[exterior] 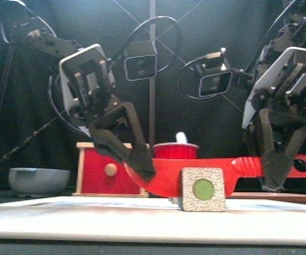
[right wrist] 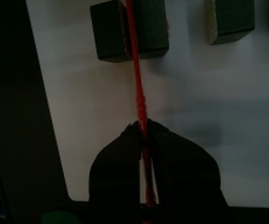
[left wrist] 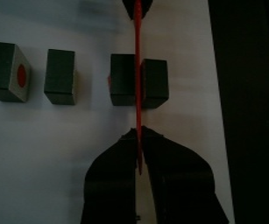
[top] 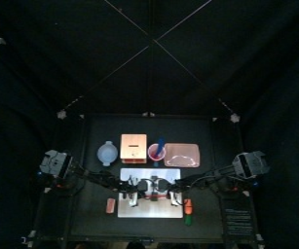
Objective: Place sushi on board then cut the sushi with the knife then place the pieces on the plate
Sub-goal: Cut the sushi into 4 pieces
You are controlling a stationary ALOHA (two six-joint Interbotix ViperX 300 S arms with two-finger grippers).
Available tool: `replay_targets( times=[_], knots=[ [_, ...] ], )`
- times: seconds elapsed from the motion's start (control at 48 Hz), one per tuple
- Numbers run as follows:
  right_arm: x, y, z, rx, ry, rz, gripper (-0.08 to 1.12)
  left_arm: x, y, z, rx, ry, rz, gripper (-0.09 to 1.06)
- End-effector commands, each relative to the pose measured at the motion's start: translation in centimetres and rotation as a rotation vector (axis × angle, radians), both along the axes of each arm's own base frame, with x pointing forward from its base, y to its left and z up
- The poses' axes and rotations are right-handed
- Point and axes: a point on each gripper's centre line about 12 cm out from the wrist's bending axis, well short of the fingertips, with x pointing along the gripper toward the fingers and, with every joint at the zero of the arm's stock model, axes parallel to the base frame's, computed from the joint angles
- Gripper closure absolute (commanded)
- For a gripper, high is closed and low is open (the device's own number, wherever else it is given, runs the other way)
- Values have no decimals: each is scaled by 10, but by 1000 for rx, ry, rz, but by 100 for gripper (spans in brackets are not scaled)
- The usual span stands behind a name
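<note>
Sushi (exterior: 203, 189) under red knife (exterior: 228, 165); left pincer (exterior: 140, 175), right pincer (exterior: 272, 177) lowered, clamping ends.

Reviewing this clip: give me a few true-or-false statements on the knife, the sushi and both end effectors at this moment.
1. The left end effector and right end effector both grip the red knife. True.
2. The sushi pieces lie on the plate. False: they lie on the white board; the pink tray stands farther back.
3. The knife's blade crosses one sushi block. True.
4. The red cup is tipped over. False: it stands upright beside the wooden box.
</note>
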Motion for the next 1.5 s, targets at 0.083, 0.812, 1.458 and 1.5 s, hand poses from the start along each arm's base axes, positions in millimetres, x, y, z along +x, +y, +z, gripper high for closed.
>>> replay_targets(
  times=[0.083,0.812,1.458,1.5],
  knots=[
    [4,2,5,9,-15,-2,70,5,-2,5,-9,-18,3,52],
    [2,21,35,43,-77,45,70,10,-19,35,-46,-90,-17,52],
    [-63,-5,86,97,-79,28,70,-5,14,83,-7,-213,1,20],
    [-70,-6,87,114,-77,18,70,-5,16,84,-5,-218,7,20]
  ],
)
